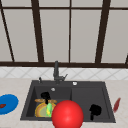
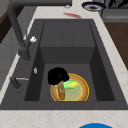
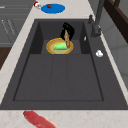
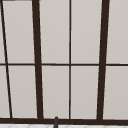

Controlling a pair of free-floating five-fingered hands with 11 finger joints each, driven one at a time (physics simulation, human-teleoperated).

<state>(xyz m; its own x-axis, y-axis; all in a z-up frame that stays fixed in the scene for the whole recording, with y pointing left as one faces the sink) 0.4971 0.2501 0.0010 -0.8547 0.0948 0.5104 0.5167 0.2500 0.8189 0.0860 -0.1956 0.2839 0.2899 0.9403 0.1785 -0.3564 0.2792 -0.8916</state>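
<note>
The left hand (image 1: 45,95) hangs low in the left basin of the dark sink (image 1: 27,105), and its fingers are curled around the middle of a long brown bread-like thing (image 1: 46,100) that lies level. From the left side view the same hand (image 2: 57,75) holds that thing above the yellow plate (image 2: 81,93) lying flat on the basin floor. Something green (image 2: 67,85) lies on the plate, close by the brown thing (an ear of corn in its husk). The level grip looks to me like the way one holds a long piece of food over a dish, and the plate lies flat in the deep basin because that is where it can be worked on without sliding off.

The right hand (image 1: 94,110) floats over the shallower right part of the sink, well apart from the plate, touching nothing; its fingers look bunched into a loose fist, though the shape is too dark to be sure.

A red ball (image 1: 67,114) hangs in front of the camera, covering part of the plate in the front view. On the counter to the left lies a blue plate (image 1: 8,103) with a small dark-red bit on it, and to the right a red elongated thing (image 1: 116,104) lies beside the sink. The faucet (image 1: 56,72) stands behind the basin, beneath the window (image 4: 70,62).
</note>
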